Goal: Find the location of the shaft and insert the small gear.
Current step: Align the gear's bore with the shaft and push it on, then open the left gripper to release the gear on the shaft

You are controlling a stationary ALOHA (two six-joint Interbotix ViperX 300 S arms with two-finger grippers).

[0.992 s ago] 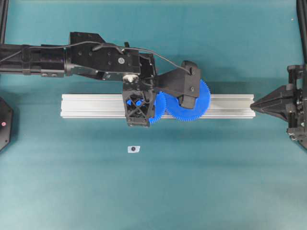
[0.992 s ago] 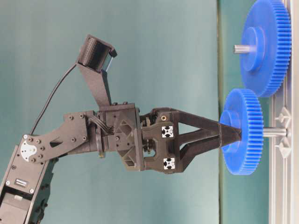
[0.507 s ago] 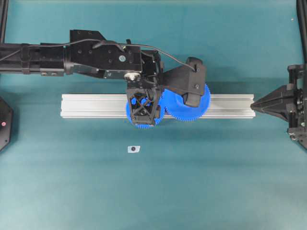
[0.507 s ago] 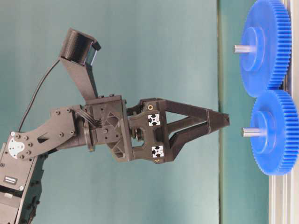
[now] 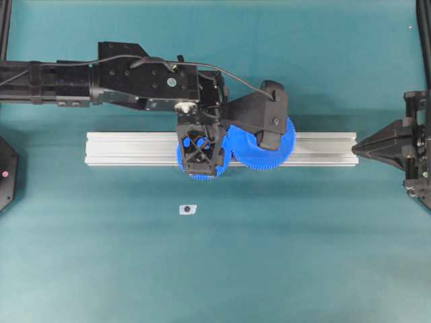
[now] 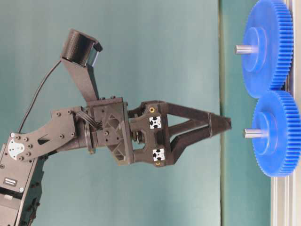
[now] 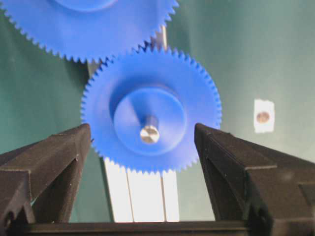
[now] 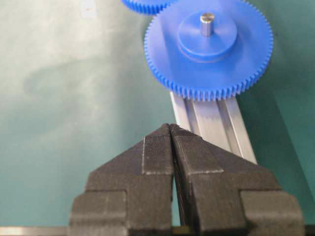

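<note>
A: Where is the small gear (image 7: 151, 109)?

B: Seated on the shaft (image 7: 149, 132), whose silvery tip pokes out of the hub. It sits over the aluminium rail (image 5: 135, 149), near the rail's middle, teeth meeting the large gear (image 6: 269, 47).

A: How many gears in all?

B: Two blue ones, each with a metal pin through its centre. One rail, and one small white tag (image 5: 187, 209) on the teal tabletop (image 5: 303, 256), toward the near edge.

A: And the grippers?

B: The left gripper (image 7: 142, 147) hangs just off the small gear, jaws spread wide, holding nothing. The right gripper (image 8: 171, 135) sits by the rail's right end, jaws pressed together and empty.
</note>
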